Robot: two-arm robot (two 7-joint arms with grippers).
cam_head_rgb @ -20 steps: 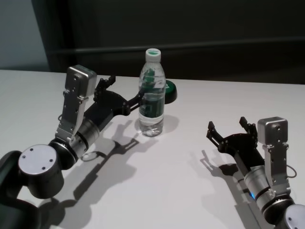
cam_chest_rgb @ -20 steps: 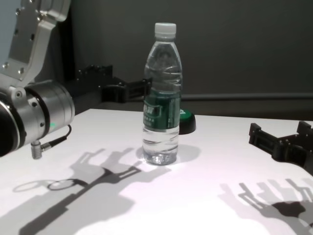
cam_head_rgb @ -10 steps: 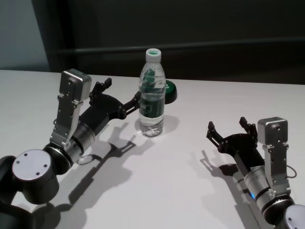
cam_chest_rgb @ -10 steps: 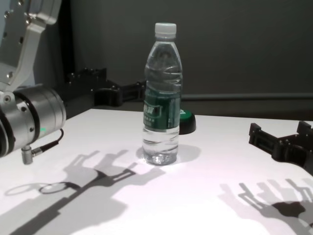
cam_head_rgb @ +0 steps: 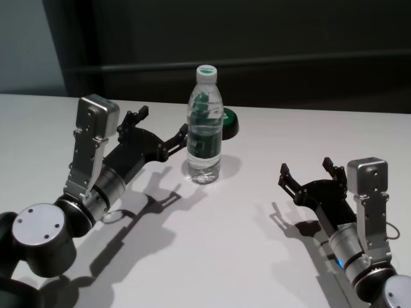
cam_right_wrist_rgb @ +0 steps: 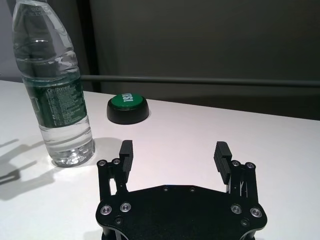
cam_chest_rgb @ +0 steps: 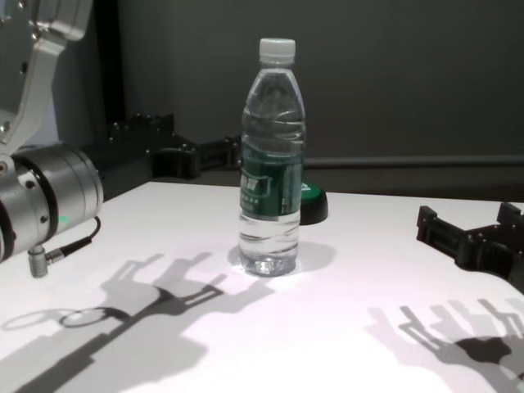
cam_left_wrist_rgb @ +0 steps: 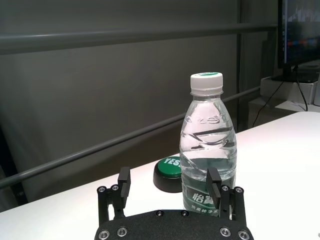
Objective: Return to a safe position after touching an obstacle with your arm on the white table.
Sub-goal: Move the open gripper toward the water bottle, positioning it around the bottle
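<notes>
In the head view you see the tall clear plastic water bottle with a white screw cap and dark green label band (cam_head_rgb: 205, 125) standing upright just above the frame's centre on the broad, smooth white bench (cam_head_rgb: 244, 256). The left hand (cam_head_rgb: 159, 127) sits left of centre, its black fingers spread wide and released, one fingertip just beside the bottle's label; whether it touches, you cannot tell from here. Behind the bottle, slightly to its right, a low round black button with a green top (cam_head_rgb: 229, 123) peeks out. The right hand (cam_head_rgb: 307, 172) rests at the lower right, well apart from the bottle, its fingers also spread and grasping nothing.

In the left wrist view the left hand (cam_left_wrist_rgb: 170, 184) fills the bottom centre, with its two fingertips apart. The bottle (cam_left_wrist_rgb: 208, 145) rises right of centre, lined up with one fingertip rather than with the gap (the fingertip overlaps its label), and the green-topped button (cam_left_wrist_rgb: 169, 172) lies at the frame's centre.

In the right wrist view the right hand (cam_right_wrist_rgb: 173, 152) is at the bottom, released, with bare bench (cam_right_wrist_rgb: 280, 150) between its fingers. The bottle (cam_right_wrist_rgb: 53, 85) stands at the upper left, the button (cam_right_wrist_rgb: 128, 108) just right of it.

In the chest view the bottle (cam_chest_rgb: 271, 155) stands at centre, the left hand (cam_chest_rgb: 176, 153) left of it, the right hand (cam_chest_rgb: 471, 237) at the right edge.
</notes>
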